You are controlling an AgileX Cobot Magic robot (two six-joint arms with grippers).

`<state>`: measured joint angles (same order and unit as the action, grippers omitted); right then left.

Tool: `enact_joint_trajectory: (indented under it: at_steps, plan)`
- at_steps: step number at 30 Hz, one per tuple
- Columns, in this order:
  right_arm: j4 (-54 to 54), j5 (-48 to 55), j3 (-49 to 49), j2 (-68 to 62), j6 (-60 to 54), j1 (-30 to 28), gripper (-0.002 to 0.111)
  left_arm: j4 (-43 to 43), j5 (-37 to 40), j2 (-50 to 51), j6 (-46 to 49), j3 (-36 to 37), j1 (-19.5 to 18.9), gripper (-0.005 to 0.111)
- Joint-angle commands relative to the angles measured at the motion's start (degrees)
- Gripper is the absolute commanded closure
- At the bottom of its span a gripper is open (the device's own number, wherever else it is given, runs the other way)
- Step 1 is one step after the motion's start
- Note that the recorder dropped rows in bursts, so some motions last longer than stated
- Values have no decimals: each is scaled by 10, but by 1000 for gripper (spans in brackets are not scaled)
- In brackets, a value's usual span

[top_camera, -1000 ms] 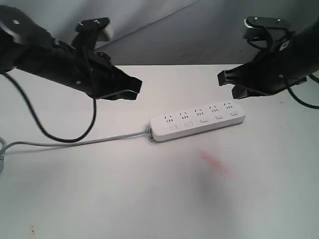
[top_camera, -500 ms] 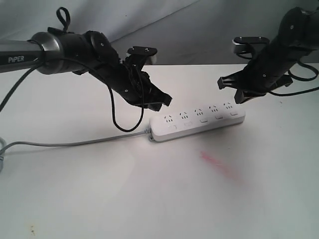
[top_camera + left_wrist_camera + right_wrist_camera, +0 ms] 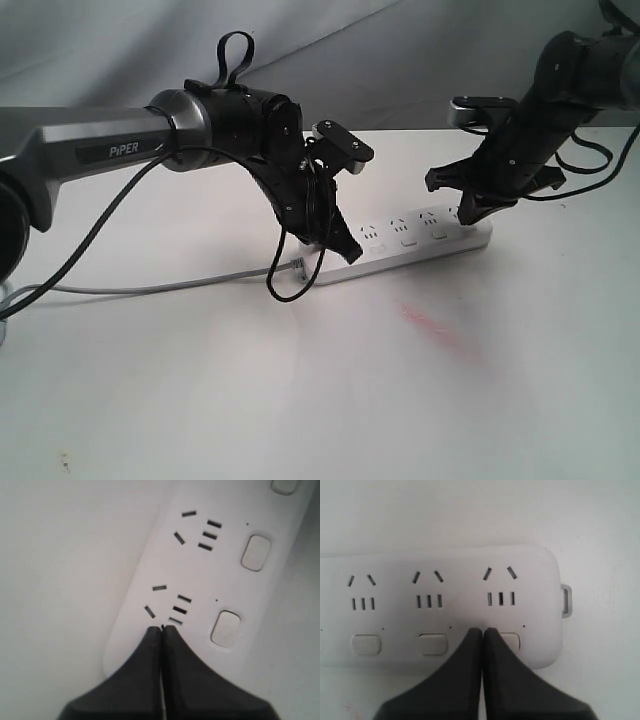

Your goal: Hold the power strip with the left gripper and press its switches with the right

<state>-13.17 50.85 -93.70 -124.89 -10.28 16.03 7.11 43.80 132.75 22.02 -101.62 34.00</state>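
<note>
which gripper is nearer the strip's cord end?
Left. The left gripper sits over the power strip at the end where its cord enters; the right gripper is at the far end, over the last switch.

The left gripper (image 3: pixel 346 250), on the arm lettered "PiPER", angles down over the cord end of the power strip (image 3: pixel 425 238), partly hiding it, while the right gripper (image 3: pixel 464 214) points down at the strip's opposite end. The thin grey cord (image 3: pixel 150 289) trails away from the strip across the white table (image 3: pixel 300 400); a red smear (image 3: pixel 430 326) lies near the strip's front edge.
</note>
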Motion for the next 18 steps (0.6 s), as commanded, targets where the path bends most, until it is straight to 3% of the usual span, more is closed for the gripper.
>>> enact_joint_trajectory:
  at_steps: [1,18]
  plan:
    - [0,22,-2,-13,-4,-2,108,-10,13,14,-10,0,3,107]
    - [74,-8,-2,-21,45,-2,108,-10,12,14,-10,0,3,107]
